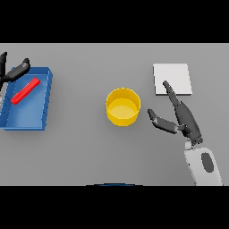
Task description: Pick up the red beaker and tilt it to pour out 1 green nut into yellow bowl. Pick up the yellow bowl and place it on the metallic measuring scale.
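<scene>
I checked every surface and found no readable text, labels, brands, numbers or signs; nothing was printed on any object or on the table.

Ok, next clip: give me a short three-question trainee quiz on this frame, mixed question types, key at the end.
1. True or false: the yellow bowl already sits on the metallic measuring scale.
2. Which container holds the red beaker? A) yellow bowl B) blue bin C) the scale
3. Which hand is nearer the bowl, and how are its fingers?

Key
1. False: the bowl stands on the grey table, left of the scale and apart from it.
2. B: the beaker lies on its side in the blue bin.
3. The right hand, its fingers straight and spread; the left hand is at the bin's far corner.
</scene>
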Available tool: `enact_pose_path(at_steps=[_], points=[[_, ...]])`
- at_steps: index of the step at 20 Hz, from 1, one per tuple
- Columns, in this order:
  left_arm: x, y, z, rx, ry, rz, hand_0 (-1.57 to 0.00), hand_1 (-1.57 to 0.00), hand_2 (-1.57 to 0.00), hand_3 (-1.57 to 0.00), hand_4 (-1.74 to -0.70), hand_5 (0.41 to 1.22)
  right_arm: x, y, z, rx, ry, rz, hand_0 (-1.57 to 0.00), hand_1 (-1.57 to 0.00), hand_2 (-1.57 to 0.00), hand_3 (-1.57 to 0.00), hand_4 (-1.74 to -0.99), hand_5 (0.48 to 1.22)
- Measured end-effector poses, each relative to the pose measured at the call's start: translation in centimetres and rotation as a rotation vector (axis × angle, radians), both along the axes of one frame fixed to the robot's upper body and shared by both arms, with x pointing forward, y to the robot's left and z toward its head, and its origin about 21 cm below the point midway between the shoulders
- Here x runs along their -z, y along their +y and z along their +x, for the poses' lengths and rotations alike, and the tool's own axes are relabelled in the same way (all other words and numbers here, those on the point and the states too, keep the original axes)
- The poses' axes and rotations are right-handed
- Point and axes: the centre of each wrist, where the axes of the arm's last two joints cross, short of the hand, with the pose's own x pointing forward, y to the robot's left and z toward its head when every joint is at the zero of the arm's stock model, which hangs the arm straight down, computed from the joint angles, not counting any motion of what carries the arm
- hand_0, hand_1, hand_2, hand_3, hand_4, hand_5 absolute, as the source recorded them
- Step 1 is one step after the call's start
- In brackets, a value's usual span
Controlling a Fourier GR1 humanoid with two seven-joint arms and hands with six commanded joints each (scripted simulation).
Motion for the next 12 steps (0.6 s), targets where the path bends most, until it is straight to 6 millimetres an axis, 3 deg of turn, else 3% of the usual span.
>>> enact_pose_path(at_steps=[4,9,12], points=[[-0.2,-0.5,0.0,0.013,-0.015,-0.017,0.0,0.0,0.0,0.0,-0.74,0.709,-2.1,1.4,2.9,-0.202,-0.039,-0.219,0.0,0.0,0.0,0.0,-1.26,0.656],[0.0,-0.2,-0.2,0.016,-0.023,-0.021,0.0,0.0,0.0,0.0,-0.75,0.712,-3.8,3.4,4.5,-0.367,-0.099,-0.556,0.0,0.0,0.0,0.0,-1.227,0.616],[0.1,-0.2,-0.2,0.03,-0.028,-0.04,0.0,0.0,0.0,0.0,-0.75,0.714,-4.5,4.3,5.8,-0.462,-0.109,-0.673,0.0,0.0,0.0,0.0,-1.234,0.62]])
